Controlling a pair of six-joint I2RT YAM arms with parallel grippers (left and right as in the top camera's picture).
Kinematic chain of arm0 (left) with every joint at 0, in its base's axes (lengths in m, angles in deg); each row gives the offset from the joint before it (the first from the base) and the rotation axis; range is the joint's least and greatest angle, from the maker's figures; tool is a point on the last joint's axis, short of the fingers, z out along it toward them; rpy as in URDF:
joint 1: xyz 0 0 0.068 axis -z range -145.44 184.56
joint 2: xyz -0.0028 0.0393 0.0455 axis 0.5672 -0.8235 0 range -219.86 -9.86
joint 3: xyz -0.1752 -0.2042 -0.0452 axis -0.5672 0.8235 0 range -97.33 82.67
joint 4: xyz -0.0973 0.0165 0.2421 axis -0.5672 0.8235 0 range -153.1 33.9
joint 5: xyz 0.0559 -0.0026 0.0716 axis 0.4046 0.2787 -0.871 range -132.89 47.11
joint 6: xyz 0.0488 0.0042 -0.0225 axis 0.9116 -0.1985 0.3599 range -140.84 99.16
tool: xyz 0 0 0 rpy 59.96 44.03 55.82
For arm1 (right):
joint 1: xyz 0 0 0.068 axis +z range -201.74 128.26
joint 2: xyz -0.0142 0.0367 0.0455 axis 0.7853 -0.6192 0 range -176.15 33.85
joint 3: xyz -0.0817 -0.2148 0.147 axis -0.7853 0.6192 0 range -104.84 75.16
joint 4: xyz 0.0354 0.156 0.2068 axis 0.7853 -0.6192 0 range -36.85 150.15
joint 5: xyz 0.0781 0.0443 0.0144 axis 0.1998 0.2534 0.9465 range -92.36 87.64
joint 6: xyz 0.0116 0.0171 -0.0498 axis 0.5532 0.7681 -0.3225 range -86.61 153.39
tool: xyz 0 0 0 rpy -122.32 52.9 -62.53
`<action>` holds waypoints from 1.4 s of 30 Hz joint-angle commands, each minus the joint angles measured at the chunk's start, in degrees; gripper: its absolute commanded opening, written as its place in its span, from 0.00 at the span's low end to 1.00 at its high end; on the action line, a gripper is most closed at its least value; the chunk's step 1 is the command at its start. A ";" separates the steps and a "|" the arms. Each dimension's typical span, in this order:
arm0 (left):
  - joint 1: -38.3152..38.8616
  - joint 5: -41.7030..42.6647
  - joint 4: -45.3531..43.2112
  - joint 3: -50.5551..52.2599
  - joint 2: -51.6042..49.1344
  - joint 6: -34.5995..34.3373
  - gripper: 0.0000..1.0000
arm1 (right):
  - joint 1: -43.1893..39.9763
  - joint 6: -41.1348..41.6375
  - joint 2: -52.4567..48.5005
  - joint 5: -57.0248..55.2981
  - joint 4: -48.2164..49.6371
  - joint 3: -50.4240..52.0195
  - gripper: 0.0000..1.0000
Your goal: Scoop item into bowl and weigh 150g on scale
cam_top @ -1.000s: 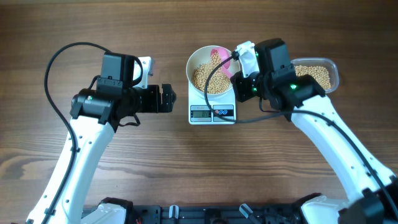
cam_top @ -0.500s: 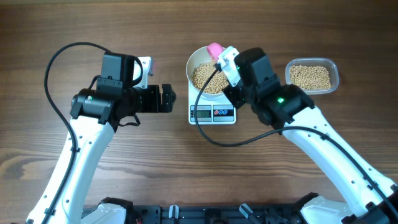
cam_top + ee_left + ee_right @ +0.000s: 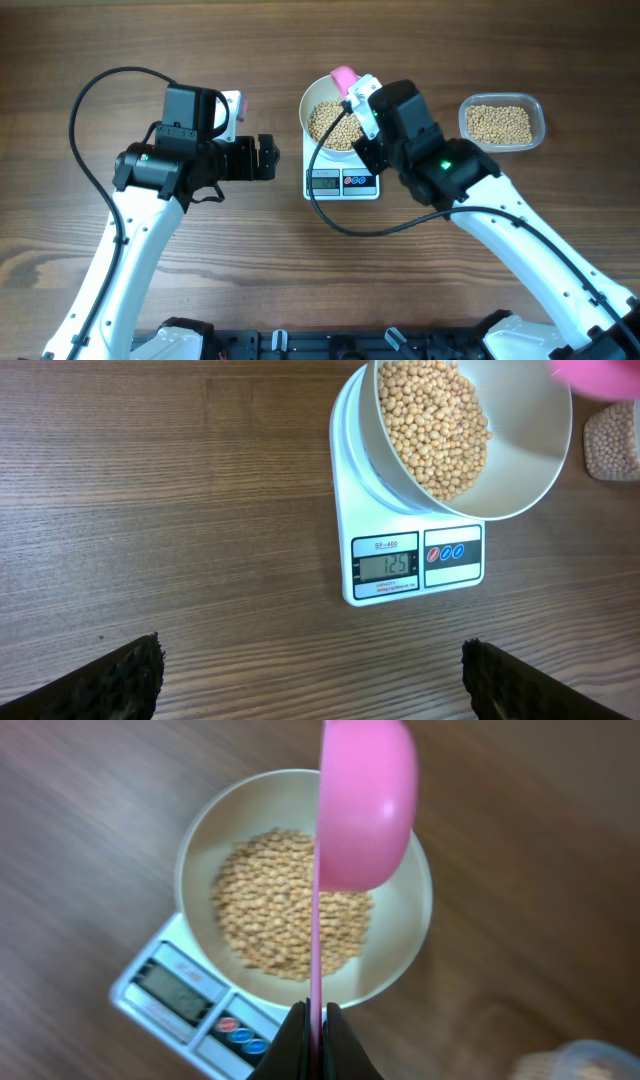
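Well underway, not finished. On the scale [image 3: 415, 565]: bowl [image 3: 530, 445] holding beans [image 3: 440, 420]; seemingly reads 125, short of target. Above the scale: pink scoop [image 3: 365, 800] tipped, clenched in right pincer [image 3: 315, 1020]. Left of the scale: left pincer [image 3: 268, 158] released, idle. Probably needs more from the tub [image 3: 502, 122] right of the scale.

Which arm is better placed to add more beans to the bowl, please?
Right: the right hand grips the pink scoop over the rim of the bowl; the left hand is open and empty.

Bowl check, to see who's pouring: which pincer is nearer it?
Right: right pincer holds a scoop over the bowl; left pincer sits apart, to its left.
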 commanded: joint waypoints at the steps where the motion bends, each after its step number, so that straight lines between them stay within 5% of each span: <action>1: -0.33 -0.61 0.04 -1.09 0.00 -0.28 1.00 | -6.58 5.70 1.33 19.43 -0.57 -1.51 0.04; 8: -0.33 -0.59 0.02 -1.09 0.00 -0.28 1.00 | -29.31 5.70 1.84 55.23 -0.57 -1.55 0.04; 11: -0.33 -0.61 0.00 -1.09 0.00 -0.28 1.00 | -37.35 5.68 1.84 61.42 -1.55 -1.55 0.04; 21: -0.33 -0.59 0.02 -1.09 0.00 -0.28 1.00 | -53.35 -2.32 1.84 32.68 -12.20 -1.55 0.04; 26: -0.33 -0.59 0.02 -1.11 0.00 -0.28 1.00 | -53.44 -6.51 1.84 23.06 -18.86 -1.53 0.04; 42: -0.33 -0.59 0.02 -1.09 0.00 -0.28 1.00 | -47.04 -5.16 -3.32 2.69 -14.43 -1.44 0.04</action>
